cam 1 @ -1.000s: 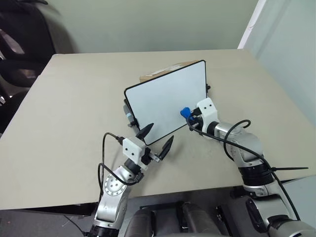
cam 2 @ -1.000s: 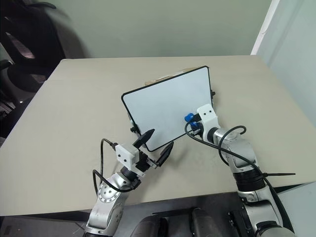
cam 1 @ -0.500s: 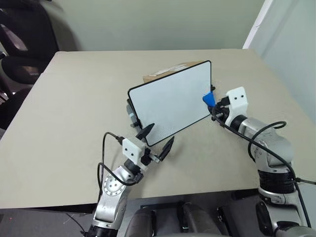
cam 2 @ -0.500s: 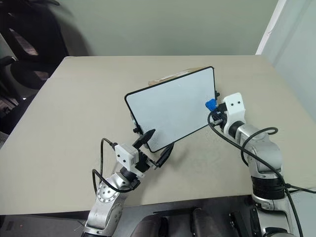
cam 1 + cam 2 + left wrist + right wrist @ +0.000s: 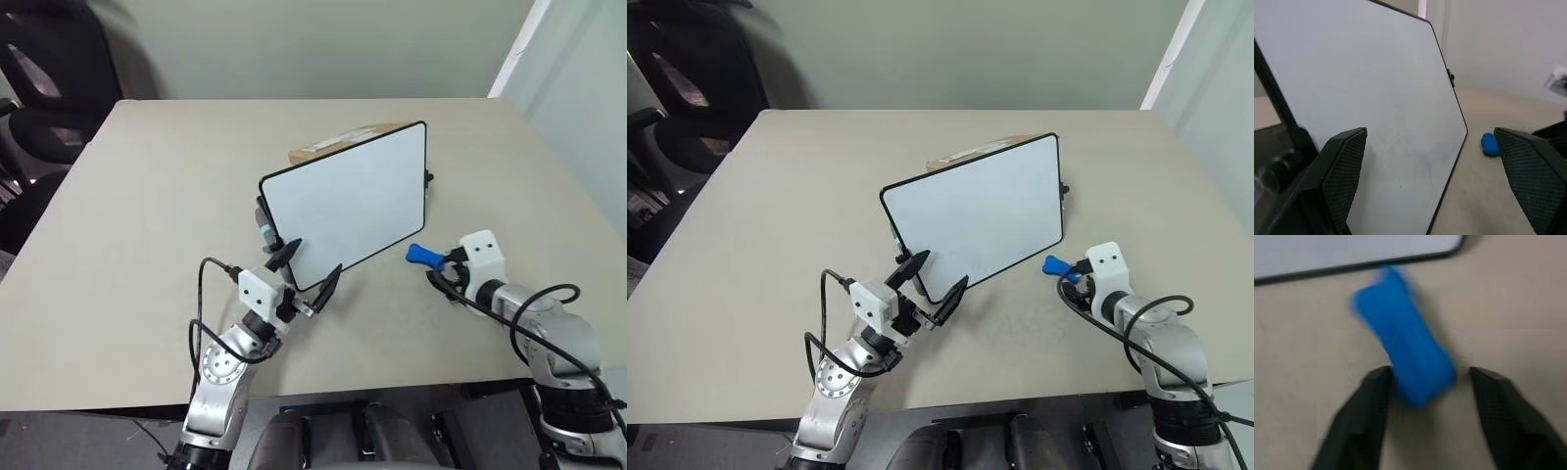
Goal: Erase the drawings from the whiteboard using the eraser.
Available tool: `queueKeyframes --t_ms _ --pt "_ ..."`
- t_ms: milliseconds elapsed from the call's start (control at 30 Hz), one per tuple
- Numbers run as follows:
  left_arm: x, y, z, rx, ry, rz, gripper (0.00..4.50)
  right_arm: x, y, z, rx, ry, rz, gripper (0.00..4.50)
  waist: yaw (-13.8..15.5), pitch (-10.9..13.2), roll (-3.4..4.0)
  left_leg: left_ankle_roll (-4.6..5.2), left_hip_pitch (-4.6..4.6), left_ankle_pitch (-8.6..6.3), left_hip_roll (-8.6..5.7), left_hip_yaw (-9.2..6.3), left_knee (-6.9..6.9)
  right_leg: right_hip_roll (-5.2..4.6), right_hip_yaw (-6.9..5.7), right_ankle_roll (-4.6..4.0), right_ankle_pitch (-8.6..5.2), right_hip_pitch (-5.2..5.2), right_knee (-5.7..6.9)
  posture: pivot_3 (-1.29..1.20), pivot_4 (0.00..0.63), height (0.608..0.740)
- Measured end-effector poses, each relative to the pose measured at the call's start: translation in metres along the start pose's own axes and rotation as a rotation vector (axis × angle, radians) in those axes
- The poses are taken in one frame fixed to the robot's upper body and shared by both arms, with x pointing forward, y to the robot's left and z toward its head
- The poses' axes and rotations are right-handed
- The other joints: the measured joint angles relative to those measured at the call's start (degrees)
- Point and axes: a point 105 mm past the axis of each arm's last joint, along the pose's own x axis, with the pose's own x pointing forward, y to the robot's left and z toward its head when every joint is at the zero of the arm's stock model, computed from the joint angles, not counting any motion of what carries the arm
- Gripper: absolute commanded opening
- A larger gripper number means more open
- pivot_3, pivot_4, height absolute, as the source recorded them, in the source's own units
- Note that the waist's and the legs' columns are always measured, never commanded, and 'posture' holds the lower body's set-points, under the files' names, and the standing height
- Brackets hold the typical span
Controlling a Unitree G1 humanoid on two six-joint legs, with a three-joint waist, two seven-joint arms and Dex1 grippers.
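**Eraser set down beside a clean board**

A second ago the right gripper [image 5: 1422, 377] pressed the blue eraser [image 5: 421, 256] against the lower right part of the whiteboard [image 5: 345, 212]; it has since swung away to the right and down to the table [image 5: 147, 215], and its fingers have parted. In the right wrist view the eraser lies on the tabletop between the spread fingers [image 5: 1359, 416], one end just inside their tips, with a gap showing on the right side; whether the left finger touches it I cannot tell. Nothing appears to be clamped.

The left gripper [image 5: 307, 277] has not shifted: its two fingers stand wide apart at the near lower corner of the board, one over the white face and one off its bottom edge, holding nothing that can be seen.

Just beyond the right gripper's tips runs the board's black-rimmed bottom edge. The board stands tilted, propped against a brown cardboard box [image 5: 338, 144] behind it. No red drawings can be seen on its white face.

The wiping looks finished, and the step in hand is releasing the eraser. Next, the right gripper should back straight off without nudging eraser or board.
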Motion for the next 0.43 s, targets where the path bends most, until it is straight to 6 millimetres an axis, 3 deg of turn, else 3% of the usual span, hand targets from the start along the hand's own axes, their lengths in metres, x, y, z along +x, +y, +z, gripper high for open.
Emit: queueKeyframes --t_ms 67,200,433 --pt "0.002 -0.001 -0.004 0.008 0.013 -0.008 4.50 -0.006 -0.008 -0.005 0.010 0.008 -0.029 4.46 0.1 0.0 0.00 0.00 0.01 0.00 0.00 0.00 0.02 0.00 0.00 -0.01 -0.06 0.02 0.00 0.00 0.150 0.740" --pt "0.003 -0.004 -0.013 0.002 0.039 -0.013 4.50 -0.014 -0.005 -0.004 0.011 -0.019 -0.010 4.46 0.0 0.0 0.00 0.00 0.00 0.00 0.00 0.01 0.02 0.00 0.00 0.17 -0.19 -0.01 0.03 0.00 0.150 0.740" --pt "0.007 -0.007 -0.013 0.010 0.026 -0.016 4.50 -0.050 0.029 0.042 -0.054 -0.311 0.230 4.46 0.0 0.0 0.00 -0.01 0.00 0.01 -0.01 0.03 0.04 0.02 0.00 0.01 -0.40 0.04 -0.02 0.00 0.150 0.740"
